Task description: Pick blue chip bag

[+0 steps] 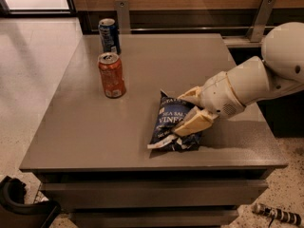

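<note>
The blue chip bag [165, 125], dark navy crinkly foil with white "Sea Salt & Vinegar" lettering, lies on the grey table [142, 65] near its front edge, right of the middle. My gripper [179, 112] reaches in from the right on a white arm [247, 82]. Its two cream fingers [194, 122] straddle the bag's right side, one at the upper edge and one across the lower half. They are closed on the foil. The bag's top edge is tipped up a little, and its lower end rests on the table.
An orange soda can [111, 75] stands left of the bag. A blue soda can [109, 35] stands behind it near the table's back edge. A wooden wall with metal brackets [260, 18] runs behind the table. A dark object [19, 205] sits on the floor at lower left.
</note>
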{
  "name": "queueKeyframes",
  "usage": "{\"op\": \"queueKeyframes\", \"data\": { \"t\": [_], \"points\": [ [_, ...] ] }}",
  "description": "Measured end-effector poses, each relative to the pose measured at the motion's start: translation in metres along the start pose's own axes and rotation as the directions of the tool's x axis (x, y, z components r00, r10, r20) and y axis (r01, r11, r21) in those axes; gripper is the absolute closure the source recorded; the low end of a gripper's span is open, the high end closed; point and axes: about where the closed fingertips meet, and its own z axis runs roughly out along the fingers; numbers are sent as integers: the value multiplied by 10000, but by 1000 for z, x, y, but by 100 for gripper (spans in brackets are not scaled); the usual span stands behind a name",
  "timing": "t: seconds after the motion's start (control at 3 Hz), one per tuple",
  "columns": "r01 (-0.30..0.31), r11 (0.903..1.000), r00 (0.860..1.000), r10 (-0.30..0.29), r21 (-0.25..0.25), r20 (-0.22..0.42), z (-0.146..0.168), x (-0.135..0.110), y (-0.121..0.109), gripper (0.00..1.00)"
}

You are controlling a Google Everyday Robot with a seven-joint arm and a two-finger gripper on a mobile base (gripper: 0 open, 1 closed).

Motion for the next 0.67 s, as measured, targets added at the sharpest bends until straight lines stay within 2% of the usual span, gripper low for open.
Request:
{"op": "queueKeyframes", "data": {
  "t": [0.33, 0.67],
  "points": [
    [-209, 9995, 9987, 220, 229, -469, -15, -14, -13, 100],
    [179, 9934, 9957, -75, 1129, -918, -58, -55, -33, 100]
  ]
}}
